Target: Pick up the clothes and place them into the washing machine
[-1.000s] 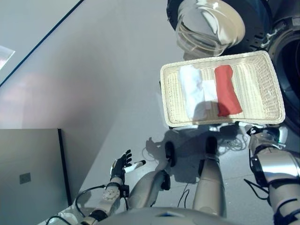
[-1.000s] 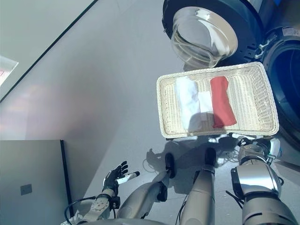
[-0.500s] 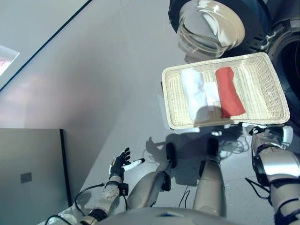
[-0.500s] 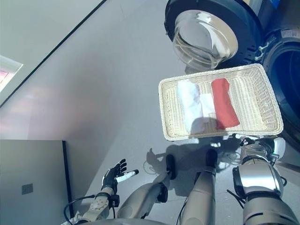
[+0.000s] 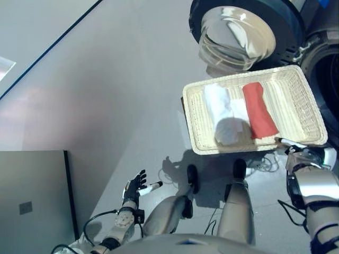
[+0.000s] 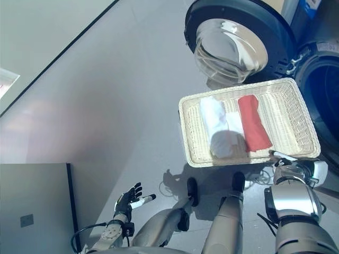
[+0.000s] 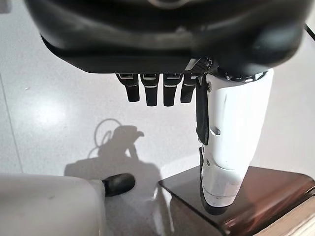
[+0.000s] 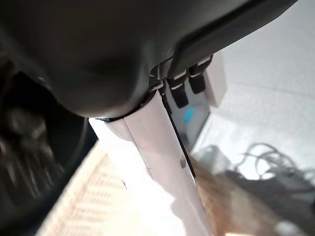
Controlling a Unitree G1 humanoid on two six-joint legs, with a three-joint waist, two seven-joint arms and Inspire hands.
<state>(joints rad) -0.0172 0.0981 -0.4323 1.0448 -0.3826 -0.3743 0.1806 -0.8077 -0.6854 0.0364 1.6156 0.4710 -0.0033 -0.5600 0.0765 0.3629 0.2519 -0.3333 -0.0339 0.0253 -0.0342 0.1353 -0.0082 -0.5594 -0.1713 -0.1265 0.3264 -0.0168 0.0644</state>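
A grey panel (image 5: 32, 203) is seen at the far left, lying low against the floor (image 5: 106, 95). Just to its right the left hand (image 5: 133, 186) is held out over the floor with fingers straight and spread and the white-covered thumb extended; nothing is held in it, as is confirmed in the left wrist view.

Further right a pale wicker basket (image 5: 196, 132) is seen, raised above the floor. The clothes are found inside it: a white cloth (image 5: 220, 108) lies folded lengthwise toward the basket's left, and a red cloth (image 5: 259, 108) lies folded just beside it on the right, the two touching along a pale strip between them. A round shadow is cast over the near end of the white cloth.

Beyond the basket the washing machine (image 6: 323, 84) is noted, its round door (image 5: 238, 34) swung open with the glass bowl facing the camera and the dark drum opening seen at the far right.

The right hand (image 6: 296, 168) is seen at the basket's near right corner, close under the rim. Contact with the basket cannot be confirmed, and how far its fingers are curled cannot be told from either head view or the right wrist view.
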